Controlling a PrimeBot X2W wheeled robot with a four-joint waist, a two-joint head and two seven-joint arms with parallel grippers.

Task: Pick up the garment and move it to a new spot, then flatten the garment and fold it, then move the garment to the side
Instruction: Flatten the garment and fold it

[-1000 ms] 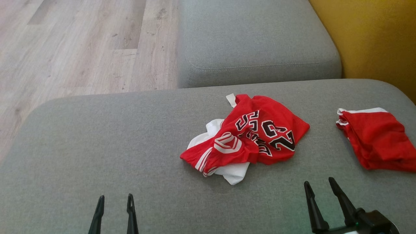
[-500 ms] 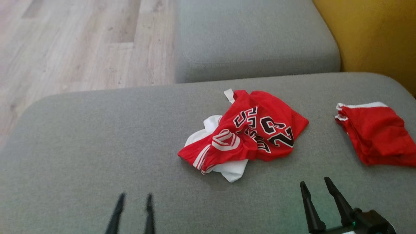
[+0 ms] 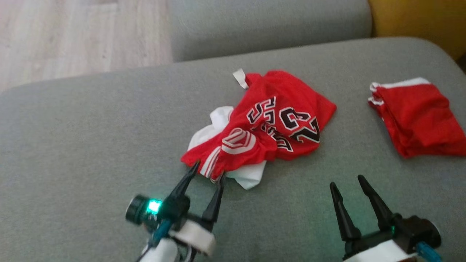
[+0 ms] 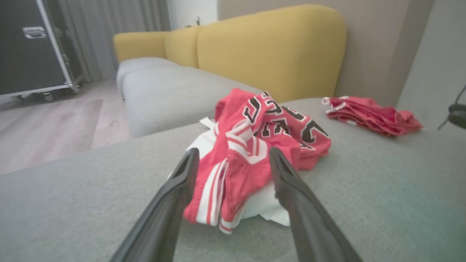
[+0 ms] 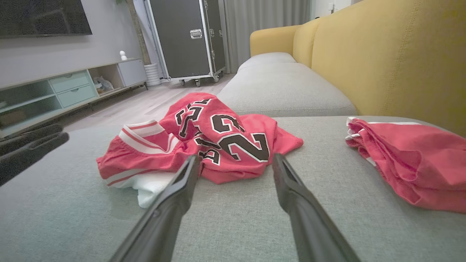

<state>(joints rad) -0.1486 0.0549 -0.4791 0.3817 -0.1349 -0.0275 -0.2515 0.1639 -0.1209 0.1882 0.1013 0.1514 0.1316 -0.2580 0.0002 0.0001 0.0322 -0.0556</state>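
Left gripper (image 3: 209, 170): fingers spread wide, pinching nothing; the tips bracket the near striped corner of the garment (image 3: 276, 120), and in the left wrist view the hem hangs between them.
Right gripper (image 3: 346, 181): also spread and empty; over bare cushion, short of the garment's near right side and apart from it.
Change: a second ago the left fingers only peeked over the bottom of the head view, well short of the cloth; now that arm has reached forward to the hem; the whole view has slid too, which is the camera dipping; the heap itself lies as it did.
Meaning: likely the pick-up is about to begin; a close here should take the striped corner; nothing is lifted yet.
Garment: a crumpled red jersey, black numerals up, white lining spilling out underneath; mid seat cushion (image 3: 91, 145).
Edges: the cushion's far side drops to the wood floor (image 3: 72, 36) and butts a second cushion (image 3: 269, 25); the yellow backrest (image 3: 418, 22) closes the far right.
Open room: wide bare cushion to the left; a second red garment (image 3: 418, 116) takes up the right.
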